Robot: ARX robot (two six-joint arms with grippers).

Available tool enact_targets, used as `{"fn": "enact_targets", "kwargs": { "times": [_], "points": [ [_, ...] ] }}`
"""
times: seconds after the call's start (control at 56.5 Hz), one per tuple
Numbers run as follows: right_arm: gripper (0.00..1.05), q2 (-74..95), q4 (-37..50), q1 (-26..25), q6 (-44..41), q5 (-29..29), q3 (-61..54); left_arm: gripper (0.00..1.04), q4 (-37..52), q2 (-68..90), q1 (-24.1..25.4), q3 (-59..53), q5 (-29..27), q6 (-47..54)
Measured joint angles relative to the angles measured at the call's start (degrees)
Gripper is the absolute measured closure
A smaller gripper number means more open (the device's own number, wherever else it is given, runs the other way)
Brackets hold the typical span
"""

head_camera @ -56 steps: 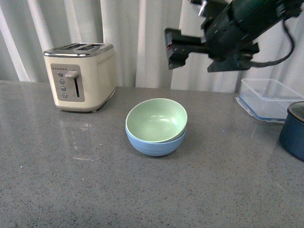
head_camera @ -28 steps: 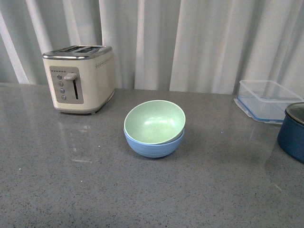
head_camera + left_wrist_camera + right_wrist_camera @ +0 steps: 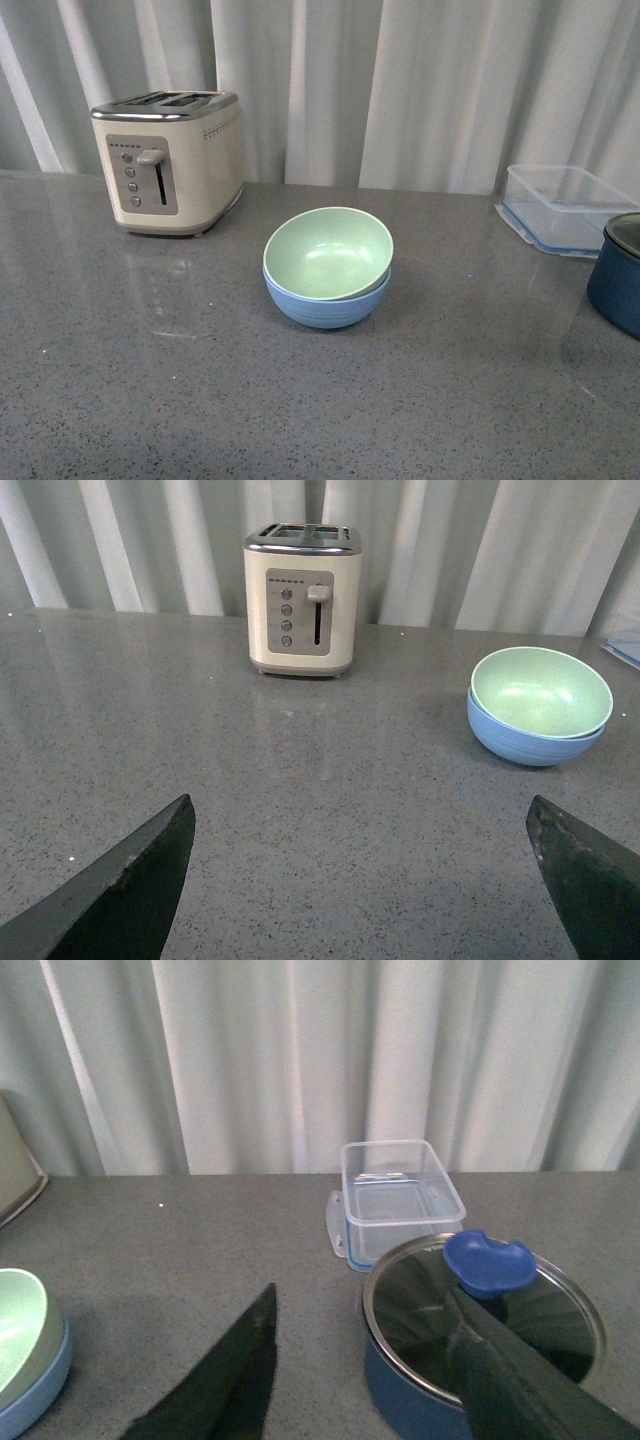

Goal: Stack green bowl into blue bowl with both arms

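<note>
The green bowl (image 3: 328, 252) sits nested inside the blue bowl (image 3: 325, 303) at the middle of the grey counter, slightly tilted. Both show in the left wrist view, green bowl (image 3: 540, 691) in blue bowl (image 3: 530, 743), far from my open left gripper (image 3: 360, 815), whose fingers (image 3: 130, 890) hang over bare counter. In the right wrist view the green bowl (image 3: 20, 1330) and blue bowl (image 3: 35, 1390) show at the edge. My right gripper (image 3: 362, 1305) is open and empty beside the navy pot. Neither arm shows in the front view.
A cream toaster (image 3: 170, 160) stands at the back left. A clear blue-rimmed container (image 3: 560, 208) and a dark navy pot (image 3: 617, 273) with a glass lid (image 3: 480, 1315) stand at the right. White curtains hang behind the counter.
The right arm, high over the bowls a second ago, has left the front view. The stacked bowls have stayed in place.
</note>
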Motion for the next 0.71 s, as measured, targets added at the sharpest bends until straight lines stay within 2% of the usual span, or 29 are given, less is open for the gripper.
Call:
{"fn": "enact_targets", "kwargs": {
  "times": [0.283,0.709],
  "points": [
    [1.04,-7.9,1.8,2.0,-1.2,0.4,-10.7,0.07,0.0,0.0,0.0,0.0,0.0,0.0],
    [1.04,-21.1,-1.7,2.0,-1.4,0.4,-20.1,0.07,0.0,0.0,0.0,0.0,0.0,0.0]
  ]
}}
